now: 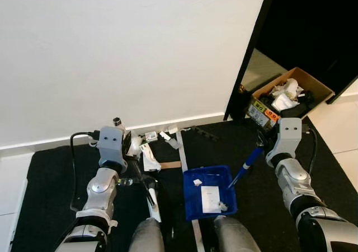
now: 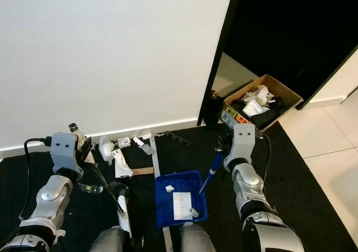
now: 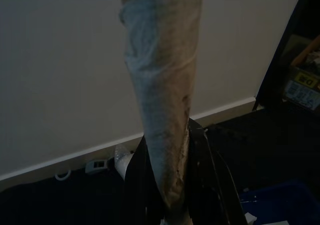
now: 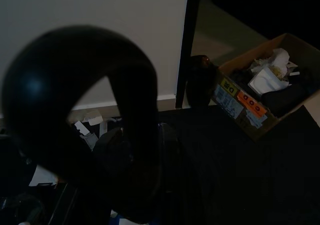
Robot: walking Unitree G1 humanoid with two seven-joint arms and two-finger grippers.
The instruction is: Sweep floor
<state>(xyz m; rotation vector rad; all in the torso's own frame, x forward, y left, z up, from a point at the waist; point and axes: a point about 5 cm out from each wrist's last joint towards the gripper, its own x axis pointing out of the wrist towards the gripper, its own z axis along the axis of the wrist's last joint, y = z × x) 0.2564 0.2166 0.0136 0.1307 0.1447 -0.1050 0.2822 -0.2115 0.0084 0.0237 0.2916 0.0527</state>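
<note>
Black matting (image 1: 50, 179) covers the floor before me, up to the white wall (image 1: 123, 50) and its skirting, and that is why the litter shows so plainly against it. A cardboard box (image 1: 291, 95) of rubbish stands off to my right by the dark doorway, well apart from the work. Between my knees lies the blue dustpan (image 1: 210, 193), flat on the mat with its open edge to the left, so scraps can be drawn into it; a paper slip and a few crumbs already lie inside. My right gripper (image 1: 262, 143) holds the pan's blue handle (image 1: 246, 168), steadying it at a slant; I cannot tell how tightly the fingers close. My left gripper (image 1: 130, 151) is closed on the brush (image 1: 146, 187), whose pale wrapped shaft (image 3: 160, 110) runs straight along the wrist view, head down on the mat just beside the pan. The remaining litter (image 1: 150, 145), small white wrappers and bits, lies against the skirting beyond the brush, so I judge the sweeping only partly done.
</note>
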